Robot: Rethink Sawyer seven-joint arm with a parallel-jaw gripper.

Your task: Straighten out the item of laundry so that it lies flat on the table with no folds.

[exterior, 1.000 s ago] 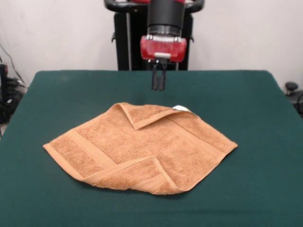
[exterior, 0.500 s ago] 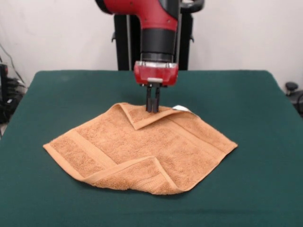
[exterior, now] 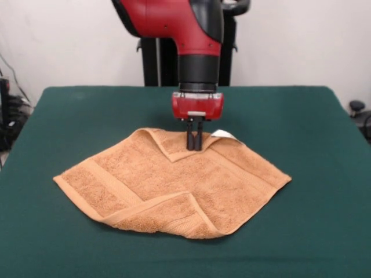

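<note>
The orange-tan towel (exterior: 174, 185) lies in the middle of the dark green table (exterior: 58, 116), turned like a diamond. Its far corner is folded over toward the middle as a triangular flap (exterior: 174, 145). Its near corner is folded back too (exterior: 168, 217). A small white tag (exterior: 223, 134) shows at the far edge. My gripper (exterior: 194, 147) hangs down at a slant from the red arm. Its fingers (exterior: 190, 139) are close together, and their tips touch the right edge of the far flap. I cannot see any cloth held between them.
The robot's black pedestal (exterior: 156, 63) stands behind the table's far edge. Cables and dark gear (exterior: 8, 116) sit off the table's left side, and a dark knob (exterior: 356, 107) sits off its right side. Green table surface surrounds the towel on all sides.
The gripper has come down from above the far table onto the towel's far folded flap, shifting slightly right in the last half second. The towel has barely moved.
</note>
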